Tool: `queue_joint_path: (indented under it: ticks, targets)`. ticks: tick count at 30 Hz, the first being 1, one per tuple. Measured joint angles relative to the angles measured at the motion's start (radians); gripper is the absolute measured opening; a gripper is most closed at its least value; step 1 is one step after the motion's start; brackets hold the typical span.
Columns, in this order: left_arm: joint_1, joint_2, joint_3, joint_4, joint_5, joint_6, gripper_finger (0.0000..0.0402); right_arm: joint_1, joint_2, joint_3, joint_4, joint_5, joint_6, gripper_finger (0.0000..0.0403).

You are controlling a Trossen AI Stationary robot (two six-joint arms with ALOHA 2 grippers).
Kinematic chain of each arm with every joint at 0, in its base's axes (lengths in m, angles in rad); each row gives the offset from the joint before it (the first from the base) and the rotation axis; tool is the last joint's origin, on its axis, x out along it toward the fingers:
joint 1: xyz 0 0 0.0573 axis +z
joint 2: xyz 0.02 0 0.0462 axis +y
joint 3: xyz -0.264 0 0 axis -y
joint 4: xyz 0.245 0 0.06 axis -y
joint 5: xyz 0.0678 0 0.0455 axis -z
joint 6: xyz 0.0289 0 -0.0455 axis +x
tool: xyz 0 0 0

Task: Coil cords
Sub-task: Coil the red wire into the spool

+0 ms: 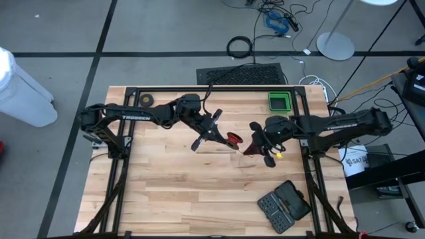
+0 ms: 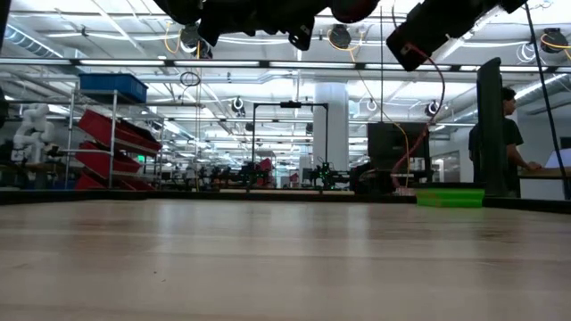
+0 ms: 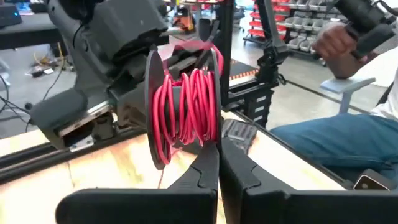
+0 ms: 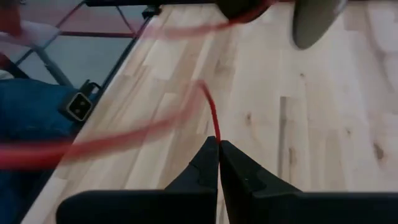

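In the high view a black case (image 1: 283, 206) lay on the near right part of the worktop (image 1: 166, 192). Farther in, near the middle, the two arms met above the boards. The left pincer (image 1: 226, 139) was closed on the black reel (image 1: 233, 139), gripping it by its rim; in the left wrist view the reel (image 3: 184, 107) stood on edge just beyond the fingertips (image 3: 208, 168), with many turns of red cord (image 3: 186, 106) wound between its flanges. Just beside it, the right pincer (image 1: 255, 147) was closed on the cord (image 1: 250, 149); the right wrist view showed the thin red cord (image 4: 213, 121) rising from between its shut fingers (image 4: 205, 165) and sweeping off in a blurred loop above the worktop. A small yellow bit (image 1: 281, 155) showed by the right wrist. Toward the far edge sat a green tray (image 1: 279, 101) on the right and a small black roll (image 1: 145, 100) on the left. Beyond the worktop, a person (image 2: 508, 134) stood in the room.
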Motion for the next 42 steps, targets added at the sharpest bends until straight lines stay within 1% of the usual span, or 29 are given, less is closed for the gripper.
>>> queue_joint_path:
  ticks: [8,13,21,24,30,34,38,42]
  targets:
    - [-0.007,0.0,0.0,-0.004,0.015,-0.005,0.0002,0.015,-0.038,0.0,0.006,0.157,-0.013,0.0]
    - [-0.016,0.0,0.0,-0.021,0.021,-0.004,0.0002,0.015,-0.067,0.0,0.053,0.251,-0.038,0.0]
    - [-0.013,0.0,0.0,-0.064,0.021,0.002,0.0002,0.016,-0.184,0.004,0.066,0.258,-0.056,0.0]
    - [-0.013,0.0,0.0,-0.079,0.02,0.003,0.0002,0.016,-0.225,0.004,0.089,0.294,-0.07,0.0]
    - [-0.013,0.001,0.0,-0.132,-0.038,0.004,0.0002,0.016,-0.285,0.005,0.22,0.306,-0.116,0.0]
    - [-0.017,0.001,0.0,-0.14,-0.04,0.003,0.0002,0.016,-0.292,0.005,0.252,0.306,-0.117,0.0]
    - [-0.038,0.001,0.0,-0.135,-0.041,-0.001,0.0002,0.016,-0.256,0.005,0.267,0.306,-0.117,0.0]
    - [-0.057,0.001,0.0,-0.127,-0.032,0.033,0.0002,0.016,-0.224,0.005,0.293,0.303,-0.132,0.0]
